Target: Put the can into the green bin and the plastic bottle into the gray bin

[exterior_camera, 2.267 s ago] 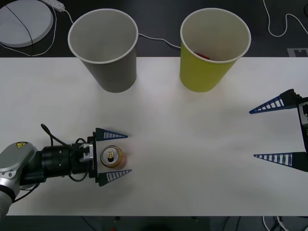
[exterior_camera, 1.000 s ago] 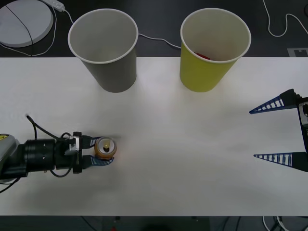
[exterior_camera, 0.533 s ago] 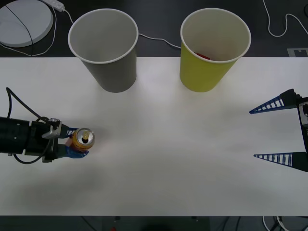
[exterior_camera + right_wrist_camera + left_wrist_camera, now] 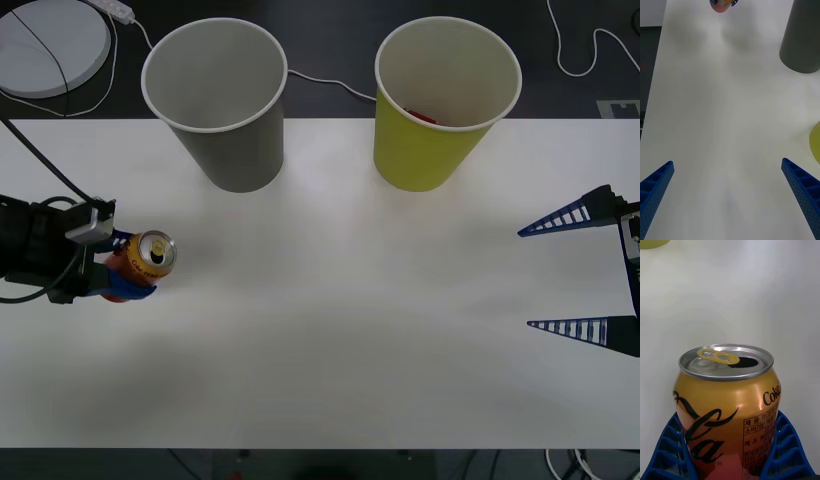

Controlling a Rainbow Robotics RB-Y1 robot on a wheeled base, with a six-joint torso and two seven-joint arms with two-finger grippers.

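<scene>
- The table (image 4: 380,330) is a broad white top; no plastic bottle lies on the part of it that I can see, so I cannot judge how the bottle half of the task stands.
- The gray bin (image 4: 215,100) stands upright at the far edge, left of centre. Its pale inside looks empty as far as the front view reaches (the bottom is out of sight).
- The green bin (image 4: 445,100) stands upright beside it to the right, well apart. A small red thing (image 4: 422,117) shows against its inner wall; what it is cannot be made out.
- The right gripper (image 4: 580,272) waits at the table's right edge, fingers spread wide and empty, its body cut off by the frame.
- The left gripper (image 4: 125,275) sits at the table's far left, its blue fingers (image 4: 784,450) closed on the can's sides; most of the arm is cut off.
- The can (image 4: 145,258) is clamped there, tilted in the front view and apparently lifted off the table, its top open (pull tab gold). It is well apart from the green bin, with the gray bin in between, so I judge the pick done and the carry and drop left.
</scene>
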